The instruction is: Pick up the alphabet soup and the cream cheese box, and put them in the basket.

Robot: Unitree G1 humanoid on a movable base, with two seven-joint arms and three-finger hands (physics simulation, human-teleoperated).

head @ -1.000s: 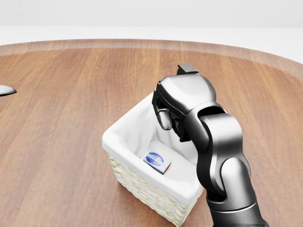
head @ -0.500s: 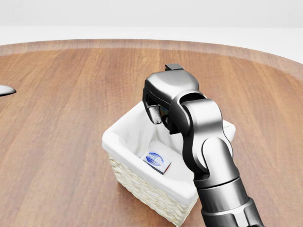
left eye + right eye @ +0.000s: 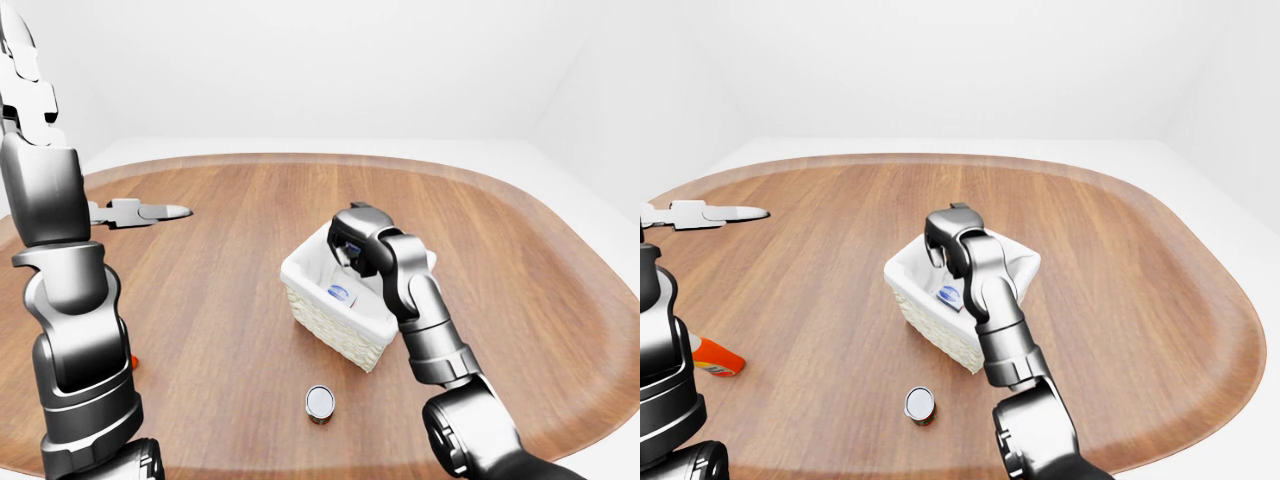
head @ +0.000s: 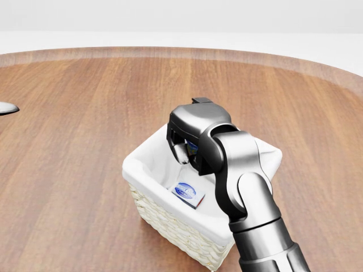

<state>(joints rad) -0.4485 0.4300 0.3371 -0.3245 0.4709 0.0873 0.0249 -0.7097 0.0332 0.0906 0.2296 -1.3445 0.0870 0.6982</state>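
right hand (image 4: pixel 187 148) has dropped lower over the basket (image 4: pixel 148 164), closed; cream cheese box (image 4: pixel 188 194) already inside; alphabet soup (image 3: pixel 319 403) in the right hand, next up.

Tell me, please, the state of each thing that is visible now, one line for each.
cream cheese box: lying inside the basket, not held.
basket: upright on the table, holding the box.
can: on the table outside the basket, untouched.
right hand: over the basket, shut on the alphabet soup.
left hand: open, stretched out over the table, holding nothing.
orange bottle: lying on the table.
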